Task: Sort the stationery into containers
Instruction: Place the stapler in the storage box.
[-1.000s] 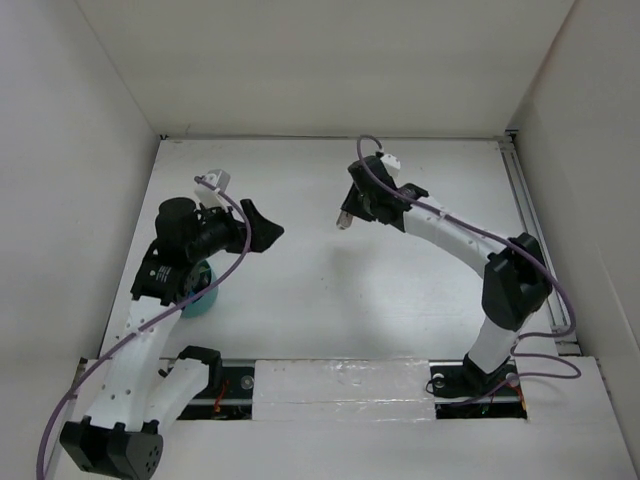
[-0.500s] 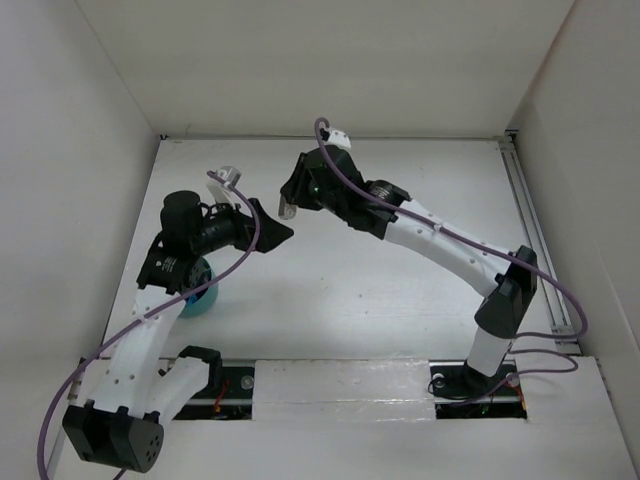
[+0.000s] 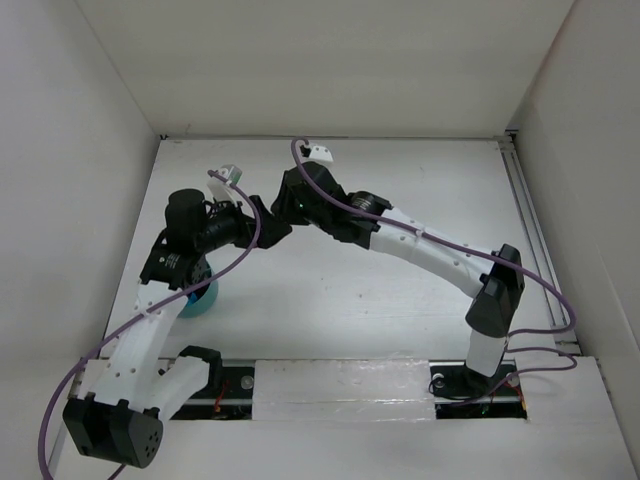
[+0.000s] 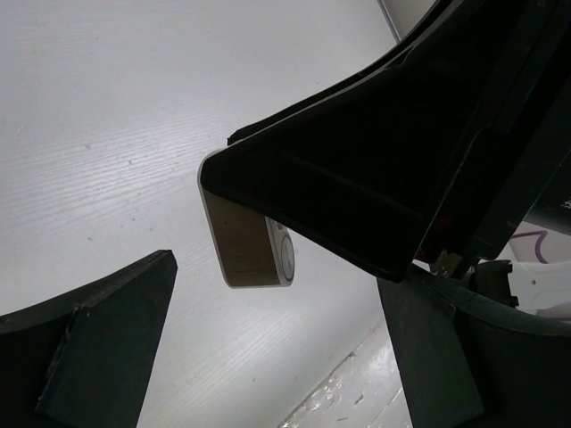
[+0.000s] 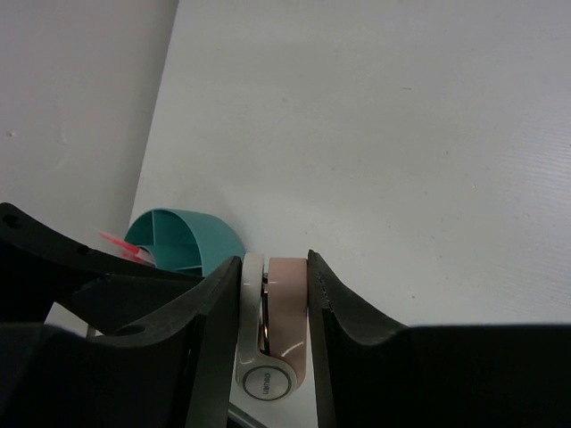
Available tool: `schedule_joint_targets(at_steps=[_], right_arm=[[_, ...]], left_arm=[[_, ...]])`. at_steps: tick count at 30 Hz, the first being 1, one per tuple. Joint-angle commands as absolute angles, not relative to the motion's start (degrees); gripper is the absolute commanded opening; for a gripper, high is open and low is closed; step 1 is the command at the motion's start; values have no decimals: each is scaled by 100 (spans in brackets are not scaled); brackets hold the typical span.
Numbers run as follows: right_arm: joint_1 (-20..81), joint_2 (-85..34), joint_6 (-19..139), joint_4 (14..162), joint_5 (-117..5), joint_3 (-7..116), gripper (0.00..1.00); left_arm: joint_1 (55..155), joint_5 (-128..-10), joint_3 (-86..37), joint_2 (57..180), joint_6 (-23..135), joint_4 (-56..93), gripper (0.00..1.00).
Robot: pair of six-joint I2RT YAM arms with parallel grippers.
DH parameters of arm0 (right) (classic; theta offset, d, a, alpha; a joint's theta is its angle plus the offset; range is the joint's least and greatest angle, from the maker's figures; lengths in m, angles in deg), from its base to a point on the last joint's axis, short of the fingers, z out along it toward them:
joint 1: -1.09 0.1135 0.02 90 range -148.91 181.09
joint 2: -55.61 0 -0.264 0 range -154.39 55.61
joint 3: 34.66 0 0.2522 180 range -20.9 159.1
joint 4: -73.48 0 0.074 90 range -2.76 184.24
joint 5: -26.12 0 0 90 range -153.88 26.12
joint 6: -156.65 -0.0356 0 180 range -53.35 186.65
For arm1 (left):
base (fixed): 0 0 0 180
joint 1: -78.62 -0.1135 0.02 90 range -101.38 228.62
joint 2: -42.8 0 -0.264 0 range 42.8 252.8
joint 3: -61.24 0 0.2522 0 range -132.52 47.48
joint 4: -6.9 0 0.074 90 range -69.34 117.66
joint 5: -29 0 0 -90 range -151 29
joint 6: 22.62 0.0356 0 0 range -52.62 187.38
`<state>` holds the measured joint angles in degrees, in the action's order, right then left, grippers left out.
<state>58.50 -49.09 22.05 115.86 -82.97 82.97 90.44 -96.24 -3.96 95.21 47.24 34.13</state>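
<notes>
My right gripper is shut on the pinkish-beige stapler, a small white-and-pink piece with a round logo, and holds it above the table. In the top view the right gripper reaches far left, right beside my left gripper. The left gripper is open, and the stapler hangs just beyond its jaws, apart from them. The teal cup stands under the left arm. It also shows in the right wrist view, with something red inside it. Pencils, markers and the pen are not visible.
White walls close the table in on the left, back and right. A metal rail runs along the right edge. A taped strip lies between the arm bases at the near edge.
The right arm has swung left across the table with the stapler, up to the left gripper. The left arm has shifted only slightly.
</notes>
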Motion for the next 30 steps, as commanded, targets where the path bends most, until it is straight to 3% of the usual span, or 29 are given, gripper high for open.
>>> schedule_joint_targets(at_steps=[1, 11, 16, 30], right_arm=[[6006, -4669, 2288, 11193, -8110, 8220, 0], [6287, -4538, 2288, 10895, -7855, 8167, 0], [6288, -4362, 2288, 10701, -7803, 8105, 0], [6138, -4300, 1928, 11183, -8346, 8237, 0]], left_arm=[[9005, -9158, -578, 9651, 4822, 3340, 89], [9005, -9211, -578, 9651, 4822, 3340, 75], [9005, -9264, -526, 9651, 4874, 3340, 75], [9005, -9483, -359, 9115, 4980, 3235, 96]])
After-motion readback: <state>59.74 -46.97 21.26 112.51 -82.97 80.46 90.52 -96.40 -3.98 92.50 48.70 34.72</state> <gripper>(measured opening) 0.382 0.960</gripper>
